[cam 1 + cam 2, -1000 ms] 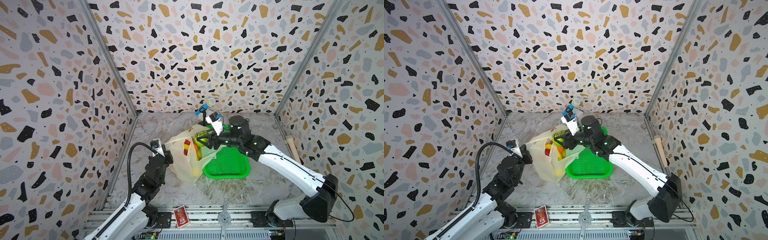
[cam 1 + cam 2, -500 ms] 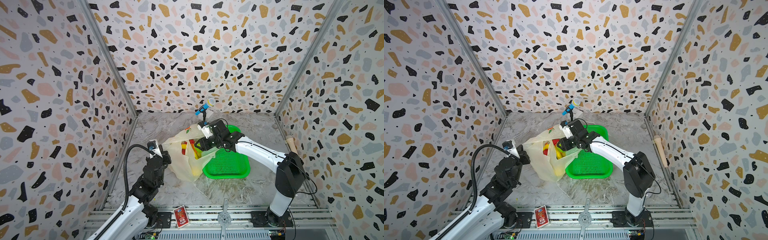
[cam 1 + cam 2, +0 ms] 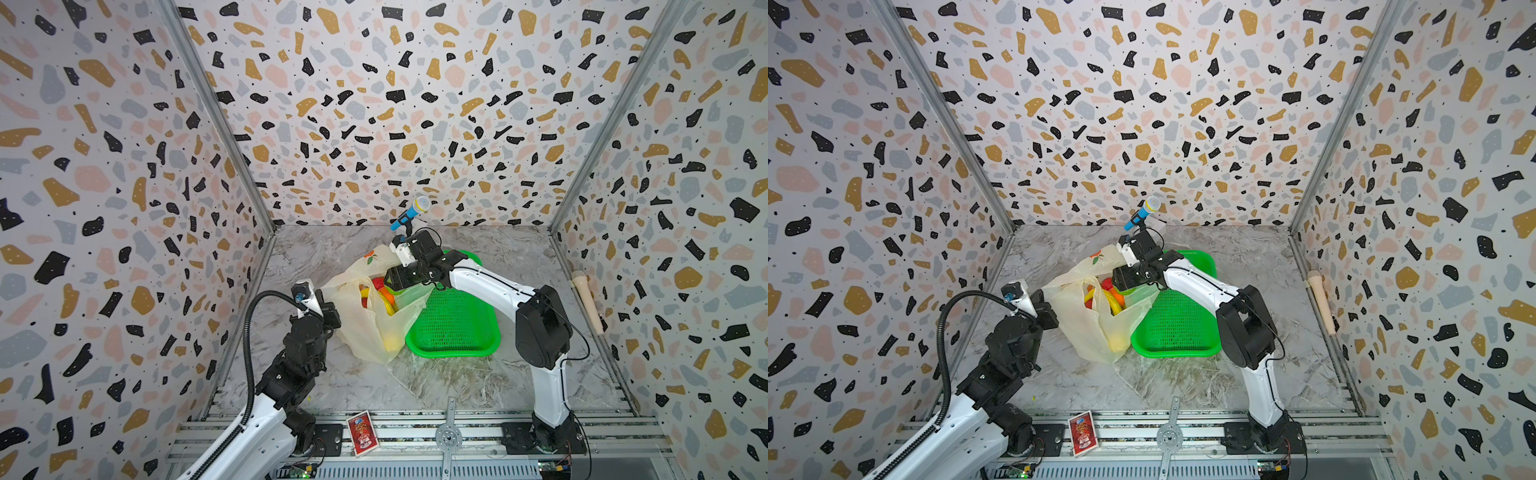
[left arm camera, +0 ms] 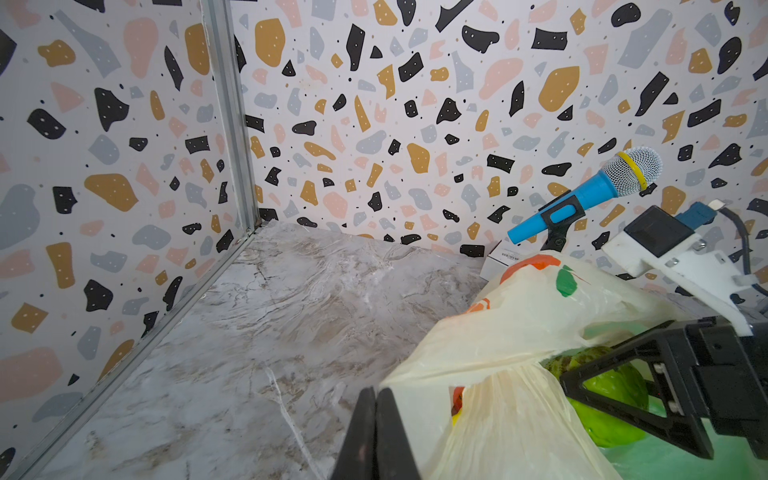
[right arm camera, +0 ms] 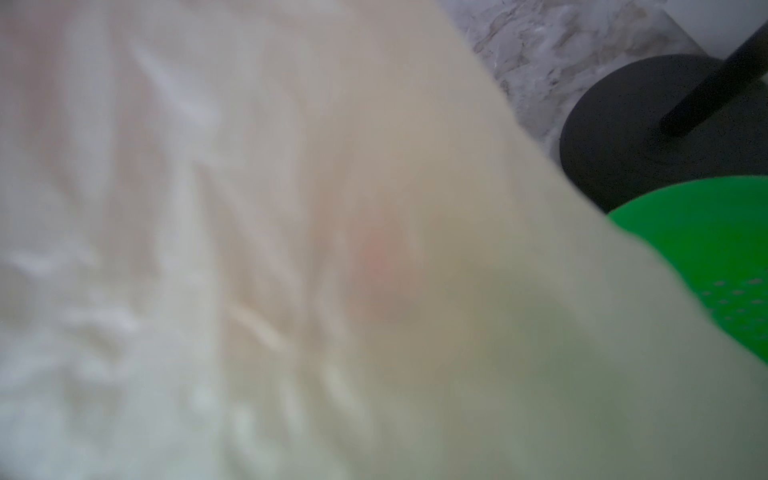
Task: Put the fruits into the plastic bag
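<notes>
Left wrist view: left gripper [image 4: 376, 401] clamped on plastic bag [image 4: 519, 332] rim; right gripper [image 4: 575, 380] at bag mouth, state unclear.

You could read no text: the print on the small red card [image 3: 362, 428] and the white box's barcode label [image 4: 509, 252] was too small.

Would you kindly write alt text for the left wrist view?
The left gripper pinches the rim of a cream-yellow plastic bag on a marble table. The right gripper is at the bag's mouth by a green fruit; a blue toy microphone stands behind.
</notes>
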Motion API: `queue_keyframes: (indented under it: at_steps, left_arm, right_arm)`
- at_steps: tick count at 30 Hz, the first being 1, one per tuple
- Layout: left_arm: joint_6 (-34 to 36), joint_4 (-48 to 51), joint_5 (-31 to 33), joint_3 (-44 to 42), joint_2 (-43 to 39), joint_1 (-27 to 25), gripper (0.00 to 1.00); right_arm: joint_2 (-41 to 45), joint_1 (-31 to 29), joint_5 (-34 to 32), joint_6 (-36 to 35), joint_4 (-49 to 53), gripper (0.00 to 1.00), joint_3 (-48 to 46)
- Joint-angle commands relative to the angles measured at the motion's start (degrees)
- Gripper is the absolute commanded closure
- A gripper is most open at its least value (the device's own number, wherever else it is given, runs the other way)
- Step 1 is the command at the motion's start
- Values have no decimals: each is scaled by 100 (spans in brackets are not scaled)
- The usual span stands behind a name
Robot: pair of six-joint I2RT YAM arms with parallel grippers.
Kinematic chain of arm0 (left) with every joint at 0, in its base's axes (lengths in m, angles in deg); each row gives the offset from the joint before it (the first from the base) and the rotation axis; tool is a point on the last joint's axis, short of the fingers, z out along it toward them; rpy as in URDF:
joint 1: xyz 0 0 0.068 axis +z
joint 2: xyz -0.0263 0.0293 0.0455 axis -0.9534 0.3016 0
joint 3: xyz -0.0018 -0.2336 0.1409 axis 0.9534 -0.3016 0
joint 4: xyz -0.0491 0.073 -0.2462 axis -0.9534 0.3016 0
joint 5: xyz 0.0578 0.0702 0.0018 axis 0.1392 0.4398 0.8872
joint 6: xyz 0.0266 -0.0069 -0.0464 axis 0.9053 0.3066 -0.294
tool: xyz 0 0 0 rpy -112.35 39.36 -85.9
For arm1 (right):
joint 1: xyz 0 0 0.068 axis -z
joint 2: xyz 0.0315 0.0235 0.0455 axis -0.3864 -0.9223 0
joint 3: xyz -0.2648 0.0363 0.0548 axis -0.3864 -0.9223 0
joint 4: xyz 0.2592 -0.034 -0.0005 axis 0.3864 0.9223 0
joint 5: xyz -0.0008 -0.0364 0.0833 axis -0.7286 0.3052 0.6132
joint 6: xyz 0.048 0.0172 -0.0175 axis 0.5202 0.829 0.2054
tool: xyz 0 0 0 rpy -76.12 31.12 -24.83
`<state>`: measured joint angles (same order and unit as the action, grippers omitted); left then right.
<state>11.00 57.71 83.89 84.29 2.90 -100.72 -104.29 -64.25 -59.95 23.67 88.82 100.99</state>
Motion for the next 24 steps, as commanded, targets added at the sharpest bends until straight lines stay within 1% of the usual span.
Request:
queue_keyframes:
  at_steps: [1,5,10,13,15,18,20,21,22,24]
  left_arm:
    - [20,-119,165,241,-20,32,100]
    - [-118,-102,274,253,95,32,100]
    - [-233,-74,291,302,256,29,100]
    - [-241,-57,309,313,319,32,100]
    - [-233,-57,318,291,322,32,100]
    - [-225,-57,336,276,335,32,100]
    - [-209,-64,361,275,349,32,100]
    - [-199,-73,362,266,357,33,100]
    - [-198,-78,373,273,368,32,100]
    - [-192,-92,353,281,393,32,100]
  right_arm:
    - [409,-32,125,29,77,12,149]
    - [797,-28,224,-58,-9,4,8]
    - [1381,19,474,-244,-10,4,-225]
    - [1916,106,703,-284,-224,4,-670]
    - [2296,213,650,-206,-393,5,-1032]
    - [2867,505,255,78,-609,5,-1625]
    - [3183,829,-30,360,-732,5,-2046]
    - [3264,982,-66,509,-746,5,-2218]
    - [3311,1187,43,634,-785,5,-2408]
    - [3296,1495,463,847,-858,5,-2698]
